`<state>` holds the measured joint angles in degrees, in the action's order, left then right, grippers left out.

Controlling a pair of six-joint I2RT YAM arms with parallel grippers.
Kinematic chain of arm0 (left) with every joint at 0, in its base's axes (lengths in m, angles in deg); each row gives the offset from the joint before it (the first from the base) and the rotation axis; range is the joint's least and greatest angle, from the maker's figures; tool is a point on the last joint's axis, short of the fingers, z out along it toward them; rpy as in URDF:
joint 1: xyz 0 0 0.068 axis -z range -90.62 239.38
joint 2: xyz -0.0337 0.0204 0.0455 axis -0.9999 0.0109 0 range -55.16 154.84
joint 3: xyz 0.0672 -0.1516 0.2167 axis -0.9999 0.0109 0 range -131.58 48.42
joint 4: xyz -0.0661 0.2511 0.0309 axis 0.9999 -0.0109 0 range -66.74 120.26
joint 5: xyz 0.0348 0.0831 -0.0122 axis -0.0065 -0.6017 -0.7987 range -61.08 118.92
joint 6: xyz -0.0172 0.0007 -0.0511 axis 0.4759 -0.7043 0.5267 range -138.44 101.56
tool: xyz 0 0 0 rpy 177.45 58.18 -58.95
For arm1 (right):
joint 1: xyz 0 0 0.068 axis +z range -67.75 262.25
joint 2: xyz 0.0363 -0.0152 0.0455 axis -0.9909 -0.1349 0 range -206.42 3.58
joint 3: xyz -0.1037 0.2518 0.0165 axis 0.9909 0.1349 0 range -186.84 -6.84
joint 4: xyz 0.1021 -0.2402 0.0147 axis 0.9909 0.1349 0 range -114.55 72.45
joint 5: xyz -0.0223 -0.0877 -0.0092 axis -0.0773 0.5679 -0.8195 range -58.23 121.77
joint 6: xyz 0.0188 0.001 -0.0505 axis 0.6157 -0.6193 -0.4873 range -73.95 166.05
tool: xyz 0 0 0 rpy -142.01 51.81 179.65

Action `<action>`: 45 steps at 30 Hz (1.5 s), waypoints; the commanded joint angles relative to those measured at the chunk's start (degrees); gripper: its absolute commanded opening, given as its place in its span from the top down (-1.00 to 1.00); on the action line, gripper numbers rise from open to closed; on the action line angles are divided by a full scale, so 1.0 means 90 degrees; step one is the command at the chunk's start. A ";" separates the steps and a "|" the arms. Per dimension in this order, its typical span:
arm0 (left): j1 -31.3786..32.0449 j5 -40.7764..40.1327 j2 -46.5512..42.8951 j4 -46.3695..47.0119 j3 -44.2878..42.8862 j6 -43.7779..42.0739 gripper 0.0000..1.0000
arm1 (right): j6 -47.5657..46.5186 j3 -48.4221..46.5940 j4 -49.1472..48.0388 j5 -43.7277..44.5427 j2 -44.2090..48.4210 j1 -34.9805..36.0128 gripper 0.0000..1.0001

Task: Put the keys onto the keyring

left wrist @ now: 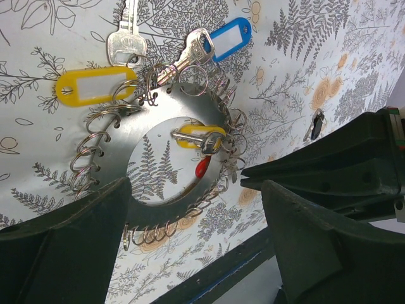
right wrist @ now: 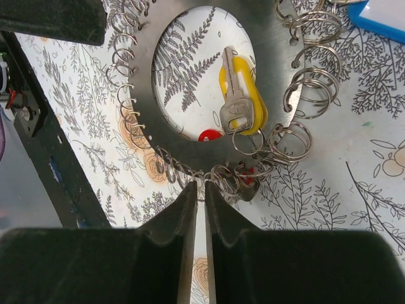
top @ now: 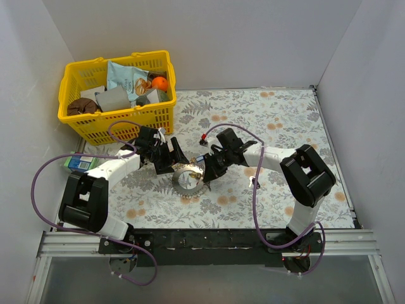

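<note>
Plainly, you held the left gripper (left wrist: 195,190) with its jaws wide apart, at the upper-left side of the keyring (left wrist: 120,145) as seen from above. That was likely meant as a fence so the ring could not slide away, though I could not tell whether a finger touched it. The keyring lay flat on the floral cloth (left wrist: 50,38) between your two arms. Seen from the left wrist, a yellow-tagged key (left wrist: 95,85) hung off the rim at 10 o'clock and a blue-tagged key (left wrist: 231,38) at 1 o'clock. A yellow-headed key (left wrist: 199,136) lay inside the hole, seemingly hooked to a small ring at 3 o'clock. Farther out at 3 o'clock a dark key (left wrist: 316,123) lay loose on the cloth, not yet threaded. At the rim your right gripper (right wrist: 197,190) had its fingers drawn almost together. It apparently nipped one small split ring, probably to steady it for threading; I could not confirm a firm grip.
</note>
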<state>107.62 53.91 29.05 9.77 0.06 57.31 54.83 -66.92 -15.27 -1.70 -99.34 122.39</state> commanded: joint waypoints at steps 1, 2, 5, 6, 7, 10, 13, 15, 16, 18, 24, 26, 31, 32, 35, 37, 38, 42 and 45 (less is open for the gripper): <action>0.0014 0.0133 -0.0020 0.0050 -0.0037 -0.0096 -0.68 | -0.0106 0.0015 -0.0025 -0.0177 0.0087 0.0013 0.61; 0.0014 0.0133 -0.0020 0.0041 -0.0047 -0.0105 -0.68 | -0.0096 0.0005 -0.0006 -0.0148 0.0087 0.0013 0.60; 0.0014 0.0143 -0.0020 0.0050 -0.0047 -0.0106 -0.68 | -0.0135 -0.0024 0.0062 -0.0080 0.0039 0.0013 0.55; 0.0014 0.0133 -0.0010 0.0041 -0.0056 -0.0106 -0.68 | -0.0155 -0.0034 0.0082 -0.0070 0.0029 0.0013 0.53; 0.0014 0.0143 -0.0010 0.0040 -0.0057 -0.0106 -0.68 | -0.0164 -0.0034 0.0102 -0.0041 0.0029 0.0013 0.53; 0.0014 0.0143 -0.0010 0.0050 -0.0056 -0.0115 -0.68 | -0.0223 -0.0034 0.0131 -0.0011 0.0067 0.0013 0.42; 0.0014 0.0143 -0.0001 0.0041 -0.0066 -0.0115 -0.68 | -0.0272 -0.0083 0.0180 0.0086 0.0039 0.0013 0.26; 0.0014 0.0143 0.0009 0.0040 -0.0076 -0.0115 -0.68 | -0.0301 -0.0132 0.0258 0.0145 -0.0039 0.0013 0.19; 0.0014 0.0153 0.0009 0.0040 -0.0066 -0.0115 -0.68 | -0.0292 -0.0170 0.0277 0.0164 -0.0069 0.0013 0.18; 0.0005 0.0153 -0.0001 0.0040 -0.0066 -0.0115 -0.68 | -0.0291 -0.0181 0.0326 0.0213 -0.0137 0.0013 0.15; 0.0014 0.0153 0.0009 0.0050 -0.0066 -0.0115 -0.68 | -0.0291 -0.0142 0.0366 0.0165 -0.0284 0.0013 0.14; 0.0014 0.0172 0.0009 0.0040 -0.0076 -0.0106 -0.68 | -0.0291 -0.0093 0.0336 0.0145 -0.0294 0.0013 0.14; 0.0014 0.0172 0.0019 0.0050 -0.0096 -0.0115 -0.68 | -0.0272 -0.0063 0.0259 -0.0001 -0.0245 0.0013 0.17; 0.0014 0.0172 0.0019 0.0041 -0.0096 -0.0115 -0.68 | -0.0253 -0.0054 0.0239 -0.0030 -0.0226 0.0013 0.19; 0.0014 0.0182 0.0019 0.0050 -0.0066 -0.0106 -0.68 | -0.0184 -0.0034 0.0131 -0.0215 -0.0177 0.0013 0.29; 0.0014 0.0182 0.0009 0.0050 -0.0057 -0.0106 -0.68 | -0.0106 0.0024 -0.0014 -0.0410 -0.0128 0.0013 0.33; 0.0005 0.0172 0.0000 0.0050 -0.0047 -0.0106 -0.68 | -0.0087 0.0053 -0.0064 -0.0460 -0.0099 0.0013 0.35; 0.0014 0.0172 -0.0020 0.0070 -0.0008 -0.0096 -0.68 | -0.0008 0.0103 -0.0172 -0.0577 -0.0059 0.0013 0.41; 0.0014 0.0192 -0.0010 0.0079 0.0012 -0.0096 -0.69 | 0.0002 0.0132 -0.0181 -0.0548 -0.0088 0.0013 0.42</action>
<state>107.62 54.74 29.77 9.77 0.06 56.98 54.32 -66.44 -15.14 -4.55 -101.65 122.39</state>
